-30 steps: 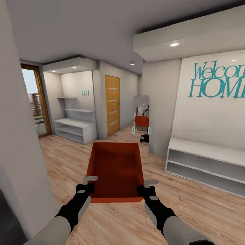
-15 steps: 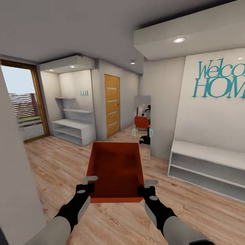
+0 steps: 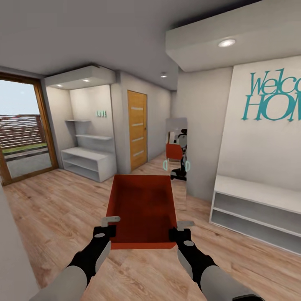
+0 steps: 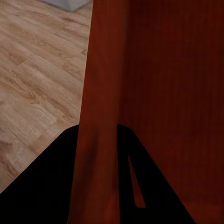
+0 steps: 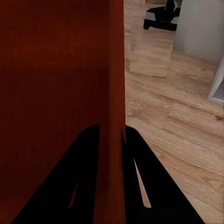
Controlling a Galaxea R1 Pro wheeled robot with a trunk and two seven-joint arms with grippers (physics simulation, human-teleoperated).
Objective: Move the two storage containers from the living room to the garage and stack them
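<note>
— What are you carrying?

— I am holding one storage container (image 3: 142, 209), an orange-red plastic bin, smooth, rectangular, open on top, with walls narrowing toward the bottom. It is hanging in the air over the light wood plank floor (image 3: 54, 217).

— How is it pointing?

— Its long axis is running straight away from me, toward the wooden door.

— And the grippers?

— My left gripper (image 3: 109, 223) is pinching the near left wall, my right gripper (image 3: 179, 229) the near right wall; each has one finger inside and one outside.
</note>
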